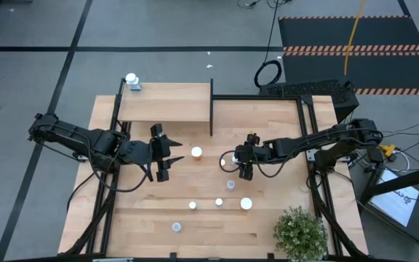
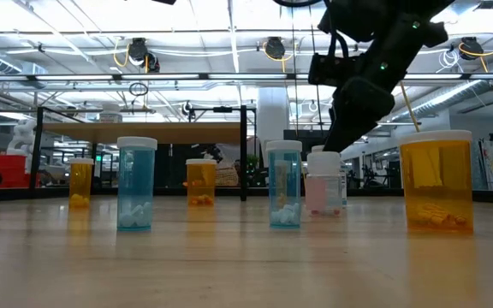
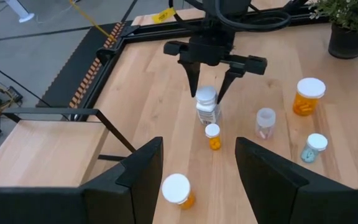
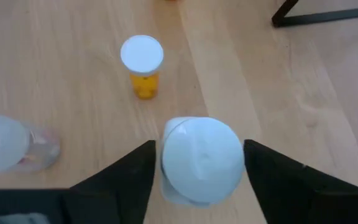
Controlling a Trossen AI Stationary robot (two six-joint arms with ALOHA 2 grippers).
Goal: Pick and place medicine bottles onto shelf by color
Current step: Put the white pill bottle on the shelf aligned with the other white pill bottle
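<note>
One bottle (image 1: 132,80) stands at the shelf's (image 1: 166,103) ten o'clock corner, the rest wait on the table (image 1: 268,222), right gripper (image 3: 211,84) jaws wide around a white bottle (image 3: 207,104), left gripper (image 1: 161,152) jaws wide.

Light wood tabletop (image 3: 166,93), smooth, with visible grain. The shelf (image 1: 164,102) board is the same pale wood on a black metal frame. Bottles (image 2: 136,183) are glossy translucent plastic with matt white caps (image 4: 142,52). Gripper fingers (image 4: 120,174) look matt black.
</note>
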